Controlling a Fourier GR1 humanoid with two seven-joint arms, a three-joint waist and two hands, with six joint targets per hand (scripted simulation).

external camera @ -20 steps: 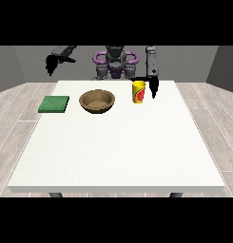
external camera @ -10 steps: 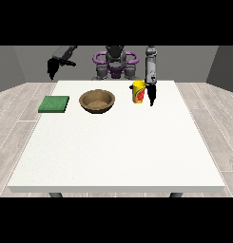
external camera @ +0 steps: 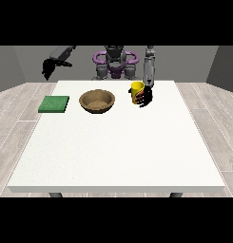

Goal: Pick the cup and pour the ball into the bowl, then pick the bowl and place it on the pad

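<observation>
A yellow cup (external camera: 136, 90) stands upright on the white table (external camera: 118, 147), right of the brown bowl (external camera: 97, 100). The ball is not visible. The hand at the view's right (external camera: 146, 98) is pressed against the cup's right side, low near the tabletop, and overlaps its lower edge. A green pad (external camera: 54, 104) lies flat at the left, beside the bowl. The hand at the view's left (external camera: 47, 69) hangs raised in the air beyond the table's back left corner, its fingers pointing downward and relaxed, holding nothing.
The robot's torso (external camera: 115, 61) stands behind the table's far edge. The cup, bowl and pad sit in a row near the far edge. Grey wooden floor surrounds the table.
The hand at the view's right has moved left and down, from beside the cup to against it. The raised hand at the view's left drifted slightly. The cup has moved slightly left; bowl and pad have not moved.
</observation>
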